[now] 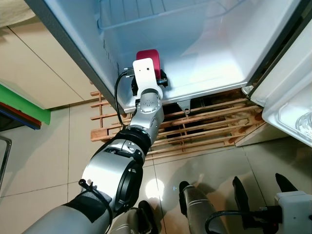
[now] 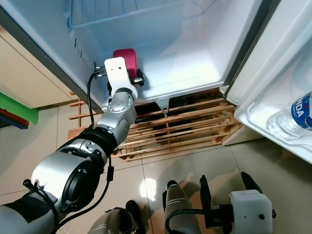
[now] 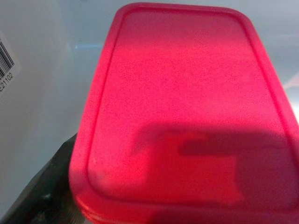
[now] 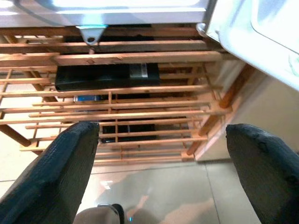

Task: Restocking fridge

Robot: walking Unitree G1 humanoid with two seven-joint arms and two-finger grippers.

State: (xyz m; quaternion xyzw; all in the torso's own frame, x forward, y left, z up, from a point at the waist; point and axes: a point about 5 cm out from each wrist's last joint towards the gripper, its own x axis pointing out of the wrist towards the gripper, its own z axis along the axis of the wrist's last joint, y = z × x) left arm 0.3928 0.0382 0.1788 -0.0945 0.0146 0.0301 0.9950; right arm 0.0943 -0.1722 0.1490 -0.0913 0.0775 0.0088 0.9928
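The left gripper (image 1: 155, 78) reaches into the open fridge (image 1: 204, 53), at about 11 o'clock in the head view. Its fingers are clamped on a red box (image 3: 187, 107) just over the fridge floor. This looks like the putting-in step. Next it should set the box down flat and let go. The right gripper (image 4: 163, 168) hangs at 5 o'clock, fingers wide apart.

Left hand (image 1: 155, 78) hidden behind its wrist; red container (image 1: 148, 54) mostly behind it.
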